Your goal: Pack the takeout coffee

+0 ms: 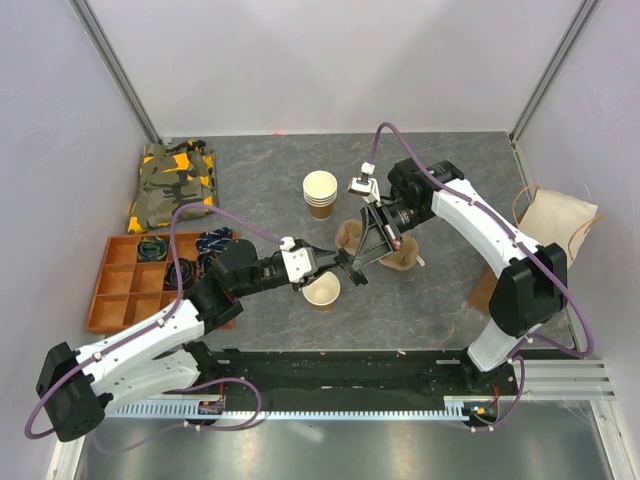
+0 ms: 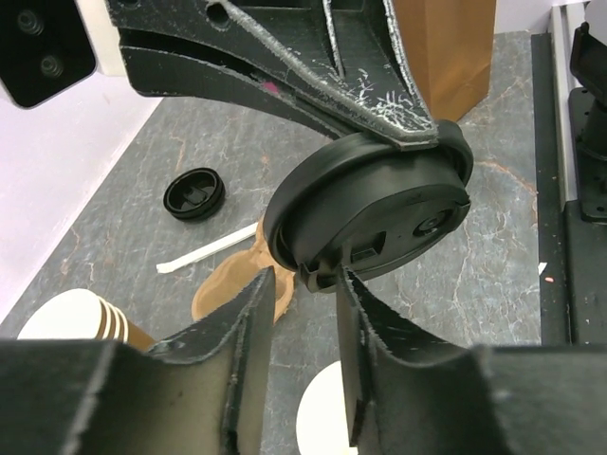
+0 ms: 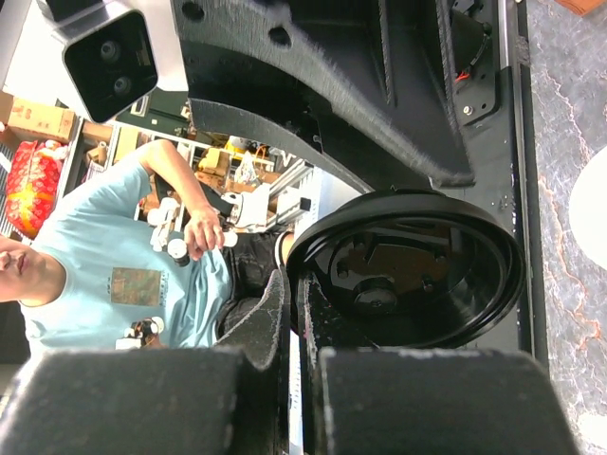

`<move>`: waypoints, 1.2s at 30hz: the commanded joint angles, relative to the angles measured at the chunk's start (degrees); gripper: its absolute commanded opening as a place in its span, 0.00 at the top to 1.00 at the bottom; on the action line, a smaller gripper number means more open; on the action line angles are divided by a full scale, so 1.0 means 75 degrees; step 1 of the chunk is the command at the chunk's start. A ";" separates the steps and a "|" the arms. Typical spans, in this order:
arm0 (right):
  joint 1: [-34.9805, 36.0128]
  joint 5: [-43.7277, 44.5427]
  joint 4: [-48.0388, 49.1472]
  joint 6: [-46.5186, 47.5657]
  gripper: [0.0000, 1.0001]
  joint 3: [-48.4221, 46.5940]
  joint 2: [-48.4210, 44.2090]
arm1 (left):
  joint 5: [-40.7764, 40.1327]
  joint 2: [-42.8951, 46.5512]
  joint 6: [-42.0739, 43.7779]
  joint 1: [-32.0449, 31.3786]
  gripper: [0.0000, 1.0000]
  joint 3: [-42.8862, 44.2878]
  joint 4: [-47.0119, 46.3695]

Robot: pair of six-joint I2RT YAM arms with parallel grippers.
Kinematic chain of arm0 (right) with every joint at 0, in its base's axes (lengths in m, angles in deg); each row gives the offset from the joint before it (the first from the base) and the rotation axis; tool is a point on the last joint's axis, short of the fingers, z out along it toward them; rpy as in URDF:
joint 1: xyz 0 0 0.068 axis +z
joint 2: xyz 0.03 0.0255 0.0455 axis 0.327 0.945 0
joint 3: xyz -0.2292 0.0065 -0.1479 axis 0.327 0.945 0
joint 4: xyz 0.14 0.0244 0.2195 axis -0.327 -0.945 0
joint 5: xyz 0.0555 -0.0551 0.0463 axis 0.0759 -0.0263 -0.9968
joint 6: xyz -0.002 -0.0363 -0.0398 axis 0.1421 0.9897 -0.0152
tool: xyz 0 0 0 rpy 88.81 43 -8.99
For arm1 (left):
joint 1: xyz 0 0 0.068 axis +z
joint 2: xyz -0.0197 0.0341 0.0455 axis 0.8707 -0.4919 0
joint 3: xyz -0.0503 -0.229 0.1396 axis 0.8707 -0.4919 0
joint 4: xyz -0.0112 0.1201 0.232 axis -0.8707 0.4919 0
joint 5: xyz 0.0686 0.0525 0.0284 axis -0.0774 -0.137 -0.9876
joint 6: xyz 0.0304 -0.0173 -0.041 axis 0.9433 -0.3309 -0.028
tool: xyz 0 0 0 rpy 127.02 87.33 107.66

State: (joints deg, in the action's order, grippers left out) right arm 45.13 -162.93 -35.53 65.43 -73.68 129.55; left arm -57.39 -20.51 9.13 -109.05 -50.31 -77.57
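Note:
The brown paper cup (image 1: 322, 290) stands open on the table, its cream rim (image 2: 322, 417) showing below my left fingers. A round black lid (image 2: 370, 213) hangs in the air just above and right of the cup. My right gripper (image 3: 296, 289) is shut on the lid's rim (image 3: 408, 265) and reaches down from the right (image 1: 366, 260). My left gripper (image 2: 305, 284) comes in from the left (image 1: 350, 270) and is open, its fingertips either side of the lid's small tab with a gap on the left side.
A stack of nested cream-rimmed cups (image 1: 320, 193) stands behind. On the table lie a second black lid (image 2: 194, 194), a white stick (image 2: 204, 251) and a brown cup carrier. A brown bag (image 1: 400, 258) stands nearby. An orange compartment tray (image 1: 130, 285) and camouflage cloth (image 1: 175, 185) sit left.

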 commanded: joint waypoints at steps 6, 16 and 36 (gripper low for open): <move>0.0043 -0.0500 0.0049 -0.0026 1.00 0.0107 -0.0274 | -0.0109 -0.0018 0.0148 -0.0118 0.81 0.0293 -0.0525; 0.0032 -0.0488 0.0377 -0.0401 0.62 0.0189 -0.0134 | -0.0039 0.0111 -0.0368 -0.0106 0.98 0.0609 0.0528; -0.0848 0.6986 0.6436 -0.3813 0.02 0.1231 -0.3002 | 0.1262 -0.0100 -0.2289 0.0583 0.98 0.3186 0.8872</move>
State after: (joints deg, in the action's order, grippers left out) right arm 36.89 -131.45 -6.15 43.99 -68.29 118.97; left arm -52.08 -19.22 -2.33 -107.82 -30.21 -26.03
